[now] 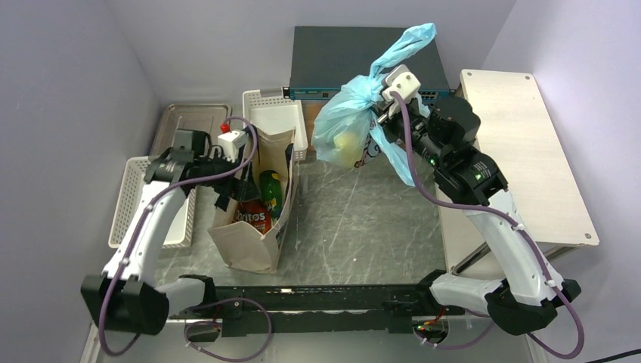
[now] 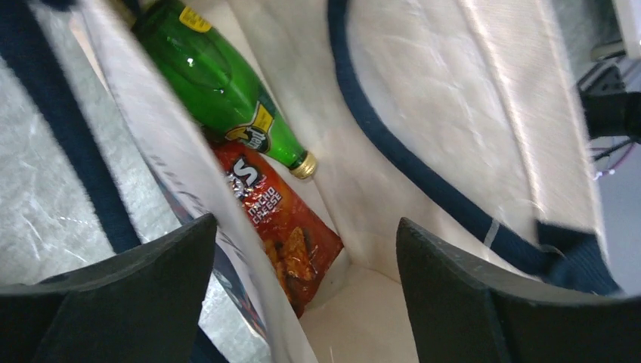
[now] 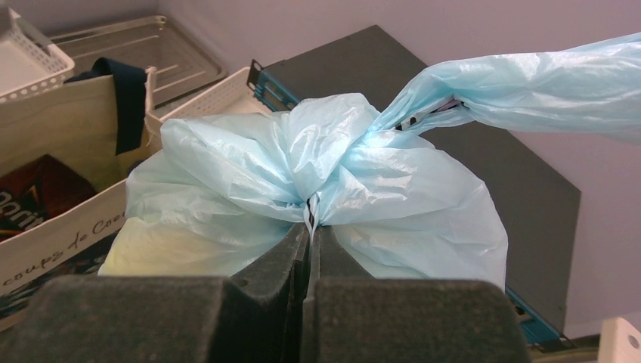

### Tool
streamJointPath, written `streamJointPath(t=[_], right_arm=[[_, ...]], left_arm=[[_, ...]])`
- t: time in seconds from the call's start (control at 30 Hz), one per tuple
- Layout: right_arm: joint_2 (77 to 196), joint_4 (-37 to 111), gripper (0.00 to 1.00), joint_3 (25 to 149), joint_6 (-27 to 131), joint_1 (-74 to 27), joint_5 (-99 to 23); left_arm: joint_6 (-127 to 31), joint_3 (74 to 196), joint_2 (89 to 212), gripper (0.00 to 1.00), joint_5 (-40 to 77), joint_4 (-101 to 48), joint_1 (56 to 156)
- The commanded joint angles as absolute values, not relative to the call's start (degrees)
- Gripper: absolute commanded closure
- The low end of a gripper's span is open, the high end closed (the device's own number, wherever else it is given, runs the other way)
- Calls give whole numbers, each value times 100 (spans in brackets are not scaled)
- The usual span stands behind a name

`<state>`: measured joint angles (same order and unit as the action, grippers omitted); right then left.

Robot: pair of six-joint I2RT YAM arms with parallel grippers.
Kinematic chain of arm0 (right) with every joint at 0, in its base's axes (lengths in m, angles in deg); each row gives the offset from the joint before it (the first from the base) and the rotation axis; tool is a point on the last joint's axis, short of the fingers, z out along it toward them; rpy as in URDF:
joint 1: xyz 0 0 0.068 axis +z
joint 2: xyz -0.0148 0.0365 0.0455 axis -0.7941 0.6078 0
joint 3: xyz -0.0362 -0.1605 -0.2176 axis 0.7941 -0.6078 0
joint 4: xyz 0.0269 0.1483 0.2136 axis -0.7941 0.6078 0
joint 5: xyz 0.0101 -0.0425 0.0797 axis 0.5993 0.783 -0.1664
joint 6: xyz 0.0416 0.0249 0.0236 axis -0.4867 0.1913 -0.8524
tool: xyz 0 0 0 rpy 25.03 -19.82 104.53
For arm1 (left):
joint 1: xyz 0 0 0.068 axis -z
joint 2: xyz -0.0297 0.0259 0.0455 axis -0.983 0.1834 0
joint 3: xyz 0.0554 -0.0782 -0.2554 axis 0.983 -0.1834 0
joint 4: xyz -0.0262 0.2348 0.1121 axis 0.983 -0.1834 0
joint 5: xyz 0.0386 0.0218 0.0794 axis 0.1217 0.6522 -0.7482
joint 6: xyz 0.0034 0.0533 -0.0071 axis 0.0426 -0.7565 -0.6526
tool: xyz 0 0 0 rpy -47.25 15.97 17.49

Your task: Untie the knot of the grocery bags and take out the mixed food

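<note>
Above table (image 1: pixel 355 219), right gripper (image 3: pixel 308 231) clamps knot (image 3: pixel 332 151); bag handle (image 1: pixel 412 41) points up-right; left gripper (image 2: pixel 302 227) wide.

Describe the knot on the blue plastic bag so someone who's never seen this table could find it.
Find the dark flat box at the table's far edge; in front of it the right pincer holds a light-blue grocery bag in the air. The knot is the bunched twist at the bag's top, just past the pincer's shut tips, unlike the loose tail flaring away beside it.

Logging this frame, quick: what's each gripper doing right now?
Left gripper: open, empty, at the tote opening.
Right gripper: shut on the grocery bag, at its knot.
</note>
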<state>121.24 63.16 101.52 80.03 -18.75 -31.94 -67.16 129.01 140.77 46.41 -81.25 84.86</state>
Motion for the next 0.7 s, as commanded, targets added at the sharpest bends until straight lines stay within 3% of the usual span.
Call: streamJointPath(t=[0.0,0.07,0.2,0.23,0.33,0.5,0.67], right_arm=[[12097,5996,100,10776,8146,-1962,-3033],[12102,6056,100,10899,8218,-1974,-3033],[12063,6052,100,10898,8197,-2006,-3033],[12065,6022,100,10870,8181,-2013,-3035],[12098,5971,100,10838,8188,-2029,-3049],[12143,5937,100,10830,8271,-2023,-3143],[12244,5920,100,10942,8198,-2026,-3205]], left_arm=[[-6264,12959,14656,13,4043,-7762,8677],[-6448,12747,14473,2,4525,-7534,8544],[-6479,12297,13898,1,4821,-7028,8452],[-6434,12288,14031,10,5090,-7109,8464],[-6160,12250,14442,53,5813,-7116,8708],[-4469,11593,14440,100,6363,-4608,9259],[-2535,11593,15221,100,6776,-2195,10099]])
